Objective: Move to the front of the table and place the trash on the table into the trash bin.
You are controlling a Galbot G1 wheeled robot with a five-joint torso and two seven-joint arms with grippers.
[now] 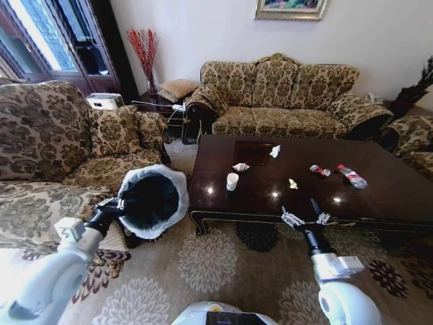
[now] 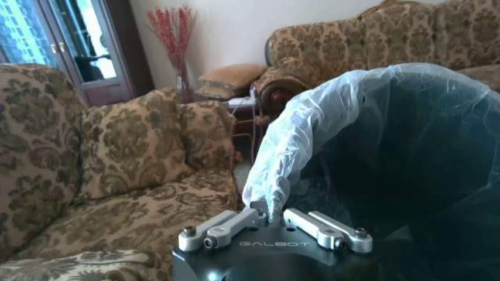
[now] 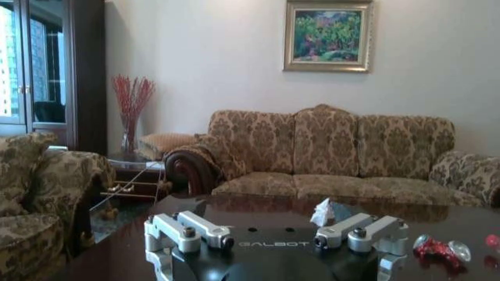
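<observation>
- The trash is seen scattered over the dark glossy worktop (image 1: 379, 186): a white paper cup (image 1: 232, 181) toward the near left, a pinkish wrapper (image 1: 241, 166) just beyond it, a crumpled white wrapper (image 1: 275, 151) farther back, a yellow scrap (image 1: 292, 183) near the middle, and a crushed red can (image 1: 319, 170) beside a clear bottle (image 1: 352, 177) to the right.
- None of these pieces is held; all rest on the worktop, apart from one another.
- The trash bin (image 1: 153, 201), lined with a white bag, is held tilted off the worktop's near left corner, its mouth turned toward the robot.
- The left tool (image 2: 275, 225) is closed on the bin's bagged rim, the bag being pinched between its fingers.
- The right tool (image 1: 302, 217) is held spread wide at the worktop's near edge, with nothing between its fingers; in the right wrist view the white wrapper (image 3: 322, 213) and the red can (image 3: 434, 249) lie ahead of it.
- The step in hand is judged to be the approach for a first pick, no piece yet being binned.
- A forward reach over the edge is called for next, with the wide tool lowered around a nearby piece, possibly the yellow scrap, which is small and flat and may be hard to pinch.
</observation>
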